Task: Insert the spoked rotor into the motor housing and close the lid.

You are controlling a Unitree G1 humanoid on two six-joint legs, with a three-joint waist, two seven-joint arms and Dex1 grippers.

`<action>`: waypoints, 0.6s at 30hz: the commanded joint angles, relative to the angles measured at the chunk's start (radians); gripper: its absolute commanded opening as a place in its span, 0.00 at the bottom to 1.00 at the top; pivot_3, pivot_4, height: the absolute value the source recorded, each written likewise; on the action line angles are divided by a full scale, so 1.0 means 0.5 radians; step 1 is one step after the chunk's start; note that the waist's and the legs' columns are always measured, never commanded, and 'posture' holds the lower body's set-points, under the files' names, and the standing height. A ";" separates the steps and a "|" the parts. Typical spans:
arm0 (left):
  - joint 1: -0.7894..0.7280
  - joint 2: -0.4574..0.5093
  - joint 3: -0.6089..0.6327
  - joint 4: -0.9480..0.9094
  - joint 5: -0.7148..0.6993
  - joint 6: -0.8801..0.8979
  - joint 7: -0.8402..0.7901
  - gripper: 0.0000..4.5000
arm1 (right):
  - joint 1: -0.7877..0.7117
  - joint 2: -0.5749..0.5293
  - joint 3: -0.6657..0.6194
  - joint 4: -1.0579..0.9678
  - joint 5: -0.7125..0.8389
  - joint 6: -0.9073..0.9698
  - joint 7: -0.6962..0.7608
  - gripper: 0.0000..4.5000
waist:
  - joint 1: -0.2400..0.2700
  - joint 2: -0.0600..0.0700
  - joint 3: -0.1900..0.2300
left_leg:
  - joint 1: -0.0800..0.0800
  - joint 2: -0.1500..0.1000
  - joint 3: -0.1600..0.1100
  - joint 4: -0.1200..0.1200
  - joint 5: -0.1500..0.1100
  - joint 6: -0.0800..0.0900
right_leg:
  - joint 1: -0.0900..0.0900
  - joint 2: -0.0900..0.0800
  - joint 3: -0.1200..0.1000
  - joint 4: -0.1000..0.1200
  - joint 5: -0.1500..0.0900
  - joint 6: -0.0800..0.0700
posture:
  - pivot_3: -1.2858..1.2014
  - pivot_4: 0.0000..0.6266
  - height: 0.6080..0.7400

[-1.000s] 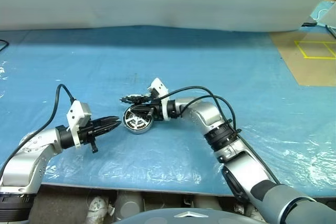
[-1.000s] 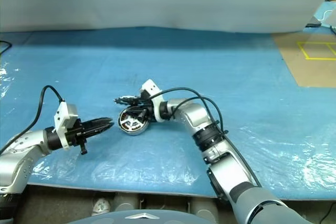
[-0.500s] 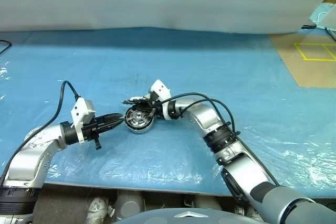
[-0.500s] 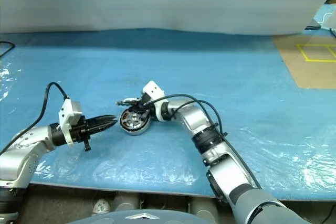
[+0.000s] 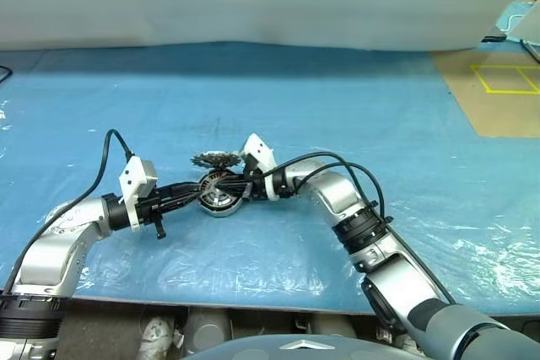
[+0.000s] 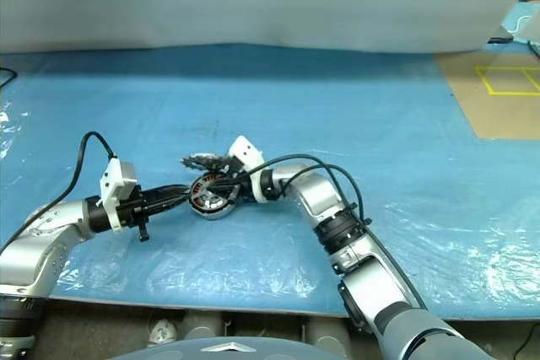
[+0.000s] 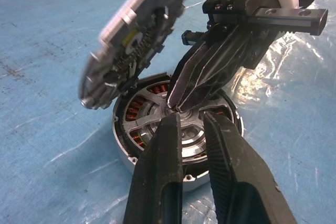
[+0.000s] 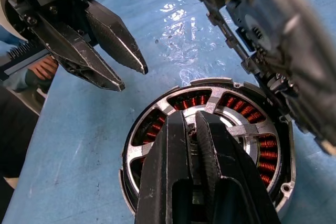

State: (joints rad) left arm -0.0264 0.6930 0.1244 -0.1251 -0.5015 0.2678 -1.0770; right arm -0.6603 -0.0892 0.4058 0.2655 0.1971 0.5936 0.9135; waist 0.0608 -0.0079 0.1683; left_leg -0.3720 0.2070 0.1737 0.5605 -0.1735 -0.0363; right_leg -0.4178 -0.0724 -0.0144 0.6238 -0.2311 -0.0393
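- Left eye view: round silver motor housing with copper-brown windings [image 5: 221,200] resting on the blue plastic-covered table [image 5: 380,115], near the middle. Thin round silver-grey lid [image 5: 215,158] tilted up behind it, hinged at the far edge. Left gripper [image 5: 196,197] reaching in from the left, black tips at the housing's near-left rim. Right gripper [image 5: 234,194] reaching in from the right, over the housing's centre.
- Right eye view: same layout; both black-fingered grippers meeting over the housing, lid raised behind.
- Left wrist view: left gripper's two fingers [image 7: 163,150] set a little apart, a narrow gap between them, hovering just over the near part of the silver spoked rotor with shiny hub [image 7: 185,132], seated inside the housing; cannot tell whether touching. Nothing clamped between them. Right gripper coming down from opposite, tips pressed together at the hub. Lid's mottled inner face tilted above the housing's edge.
- Right wrist view: right gripper's fingers [image 8: 173,150] closed together, tips on the rotor's hub, no object between them. Left gripper [image 8: 131,74] beside the housing's rim, tips slightly parted.
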 commanded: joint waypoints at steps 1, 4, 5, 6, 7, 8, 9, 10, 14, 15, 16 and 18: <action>0.014 -0.002 0.027 -0.035 0.000 -0.033 0.001 0.16 | -0.031 -0.007 0.134 0.142 -0.129 0.031 -0.016 0.06 | -0.009 0.000 0.000 | 0.001 0.000 0.000 0.000 0.000 0.000 | 0.000 0.000 0.001 0.001 0.000 0.000 | 0.52 0.24 1.00; 0.021 -0.002 0.033 -0.045 -0.004 -0.032 0.006 0.16 | -0.030 -0.041 0.202 0.223 -0.235 -0.054 -0.033 0.06 | -0.024 0.000 0.000 | 0.006 0.000 0.000 0.000 0.000 0.000 | 0.006 0.000 0.001 0.001 0.000 0.000 | 0.52 0.24 1.00; 0.023 -0.002 0.037 -0.047 -0.005 -0.033 0.008 0.16 | -0.027 -0.048 0.208 0.229 -0.249 -0.080 -0.031 0.06 | -0.028 0.000 0.000 | 0.008 0.000 0.000 0.000 0.000 0.000 | 0.008 0.000 0.001 0.000 0.000 0.000 | 0.52 0.24 1.00; 0.026 -0.001 0.043 -0.048 -0.009 -0.034 0.008 0.16 | -0.026 -0.059 0.215 0.224 -0.263 -0.110 -0.019 0.06 | -0.029 0.000 0.000 | 0.011 0.000 0.000 -0.001 0.000 0.000 | 0.011 0.000 0.001 0.000 0.000 0.000 | 0.52 0.24 1.00; 0.028 0.000 0.049 -0.049 -0.014 -0.034 0.007 0.16 | -0.026 -0.071 0.225 0.216 -0.278 -0.144 -0.004 0.06 | -0.029 0.000 0.000 | 0.013 0.000 0.000 -0.001 0.000 0.000 | 0.013 0.000 0.001 0.000 0.000 0.000 | 0.52 0.24 1.00; 0.029 0.002 0.054 -0.050 -0.019 -0.033 0.006 0.16 | -0.028 -0.084 0.239 0.211 -0.296 -0.170 0.011 0.06 | -0.029 0.000 0.000 | 0.014 0.000 0.000 -0.001 0.000 0.000 | 0.014 -0.001 0.001 0.000 0.000 0.000 | 0.52 0.24 1.00; 0.030 0.003 0.059 -0.048 -0.023 -0.034 0.004 0.16 | -0.032 -0.094 0.255 0.215 -0.312 -0.186 0.024 0.06 | -0.029 0.000 0.000 | 0.015 0.000 0.000 0.000 0.000 0.000 | 0.015 -0.001 0.001 0.000 0.000 0.000 | 0.52 0.24 1.00; 0.032 0.004 0.062 -0.046 -0.025 -0.035 0.002 0.16 | -0.036 -0.099 0.270 0.224 -0.323 -0.196 0.031 0.06 | -0.029 0.000 0.000 | 0.017 0.000 0.000 0.000 0.000 0.000 | 0.017 -0.002 0.001 -0.001 0.000 0.000 | 0.52 0.24 1.00; 0.016 0.023 0.074 0.004 0.011 -0.076 -0.006 0.16 | -0.043 -0.127 0.373 0.328 -0.478 -0.360 -0.012 0.06 | -0.030 0.002 -0.002 | 0.024 0.000 0.000 -0.001 -0.001 0.001 | 0.023 -0.002 0.002 -0.001 0.000 0.000 | 0.52 0.24 1.00; 0.009 0.026 0.076 0.020 0.019 -0.087 -0.007 0.16 | -0.037 -0.127 0.358 0.322 -0.473 -0.409 -0.006 0.06 | -0.030 0.002 -0.002 | 0.027 0.000 0.000 -0.003 -0.001 0.001 | 0.025 -0.002 0.003 -0.001 -0.001 0.001 | 0.52 0.24 1.00; 0.006 0.025 0.078 0.029 0.020 -0.092 -0.006 0.16 | -0.029 -0.101 0.248 0.258 -0.339 -0.386 0.060 0.06 | -0.030 0.002 -0.002 | 0.032 0.000 0.000 -0.005 -0.002 0.003 | 0.029 -0.002 0.003 -0.001 -0.001 0.001 | 0.52 0.24 1.00; 0.018 0.025 0.075 0.023 0.017 -0.094 -0.009 0.16 | -0.012 -0.085 0.107 0.131 -0.119 -0.304 0.217 0.06 | -0.029 0.002 -0.001 | 0.036 0.000 0.000 -0.007 -0.005 0.008 | 0.031 -0.002 0.006 -0.001 -0.005 0.007 | 0.52 0.24 1.00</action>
State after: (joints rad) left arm -0.0170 0.6931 0.1369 -0.1053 -0.4927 0.2372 -1.0775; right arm -0.6910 -0.1185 0.4762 0.3348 0.0856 0.3945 0.9630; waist 0.0461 -0.0068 0.1675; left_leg -0.3544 0.2070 0.1739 0.5568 -0.1762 -0.0320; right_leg -0.4026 -0.0735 -0.0111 0.6231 -0.2334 -0.0358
